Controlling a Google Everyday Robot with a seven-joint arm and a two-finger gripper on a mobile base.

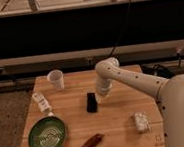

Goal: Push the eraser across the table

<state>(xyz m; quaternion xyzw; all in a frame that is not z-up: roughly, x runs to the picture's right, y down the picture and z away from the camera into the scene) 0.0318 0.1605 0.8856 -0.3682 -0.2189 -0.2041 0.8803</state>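
Eraser [91,102] lay flat near the middle of the worktop [121,122], its long side running roughly toward and away from the camera, and my claw [102,92] sat low just beside its right edge, close enough that I could not tell whether the two were touching. I had placed the claw at the side of the block, not above it, because a push wants a flat flank to bear on, not a grip. I cannot tell how the claw was set; my own wrist hid it.

To the eraser's left the wood was bare for a stretch, which I judged made that the natural way to slide it. Further left a small white bottle [41,103] lay tilted, and a green plate [47,136] sat near the front left corner, so a long shove risked running into them. A white cup [56,80] stood upright toward the back left, well apart. A reddish-brown sausage-shaped thing [92,142] lay near the front edge and a whitish speckled block [141,122] at front right, both off the likely path.
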